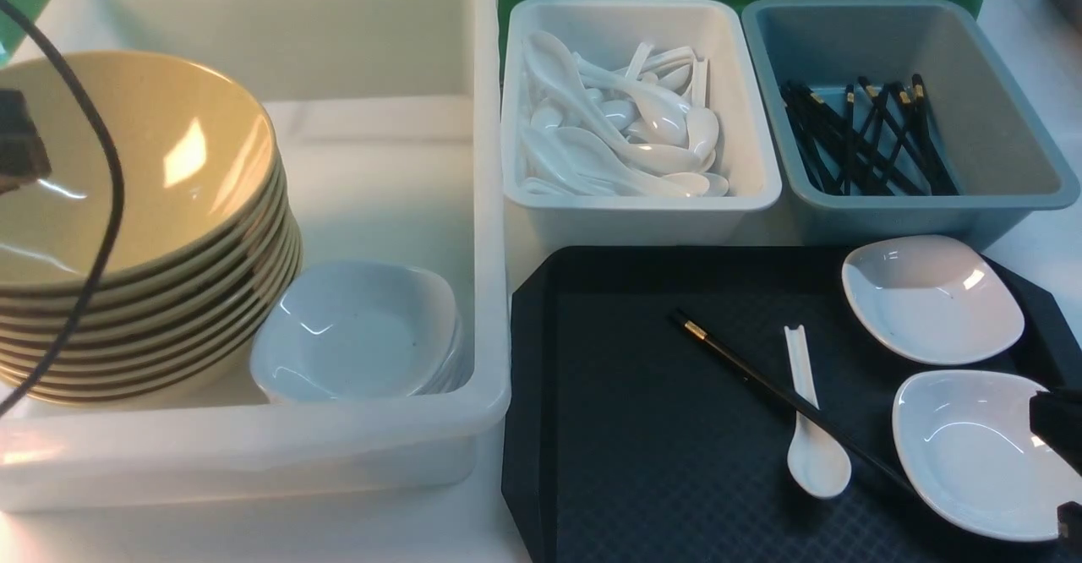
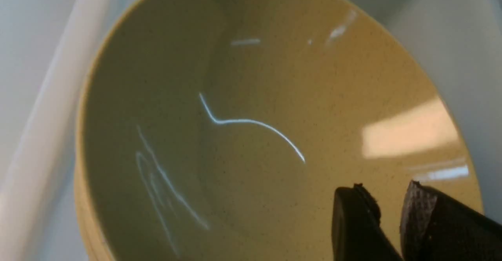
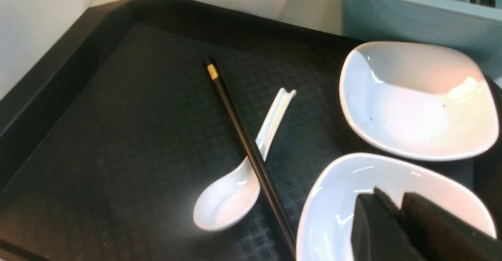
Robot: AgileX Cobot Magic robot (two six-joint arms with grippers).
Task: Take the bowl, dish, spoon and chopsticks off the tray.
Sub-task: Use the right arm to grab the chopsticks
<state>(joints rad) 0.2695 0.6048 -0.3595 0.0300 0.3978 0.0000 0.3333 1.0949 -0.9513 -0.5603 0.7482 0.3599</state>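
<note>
Black diamond-textured tray [image 1: 642,428] held a rounded-square near dish [image 1: 972,453] at 4 o'clock under the right claw [image 3: 392,204], whose grip I could not tell. Chopsticks [image 1: 786,398] crossed the white spoon [image 1: 816,453] centrally, with a far dish [image 1: 930,301] at 1 o'clock. At 9 o'clock the mustard bowl [image 1: 127,174] topped a stack [image 1: 152,335], the left claw [image 2: 388,198] narrowly spread above it.

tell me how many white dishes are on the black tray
2. The far dish is in the tray's far right corner, the near dish beside it, closer to the robot. The tray's near edge is cropped, so another could be hidden.
</note>
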